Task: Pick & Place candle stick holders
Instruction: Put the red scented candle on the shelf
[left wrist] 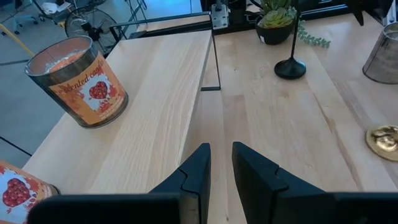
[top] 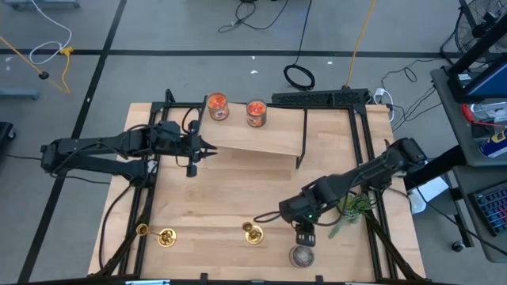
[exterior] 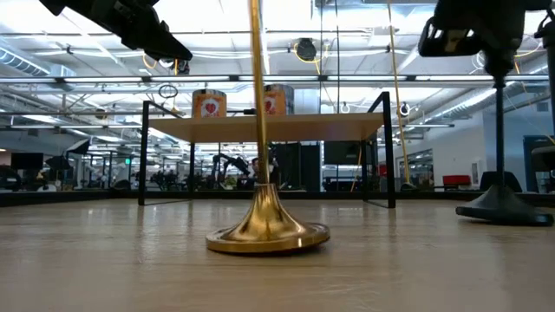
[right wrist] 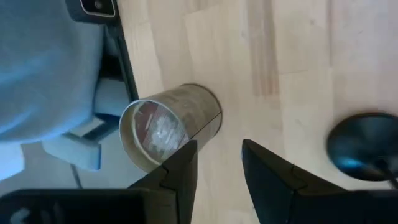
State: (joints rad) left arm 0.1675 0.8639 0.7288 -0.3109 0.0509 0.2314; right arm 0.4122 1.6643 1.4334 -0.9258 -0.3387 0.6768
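Observation:
One brass holder [top: 252, 232] stands upright on its round base near the table's near edge, close up in the low view [exterior: 267, 232]. A second brass holder [top: 162, 236] is at the near left. The black holder [exterior: 501, 204] stands on its base beside my right gripper [top: 305, 235]; its base also shows in the right wrist view [right wrist: 364, 152] and the whole holder in the left wrist view [left wrist: 290, 62]. My right gripper [right wrist: 219, 144] is open and empty, pointing down over the table. My left gripper [top: 207, 150] is open a little and empty, by the raised shelf's left end [left wrist: 221, 146].
A grey glass jar candle [top: 301, 256] stands at the near edge under my right gripper [right wrist: 171, 127]. Two orange jar candles [top: 217, 106] [top: 256, 112] stand on the raised wooden shelf [top: 261, 141]. A small potted plant [top: 352, 207] stands at the right.

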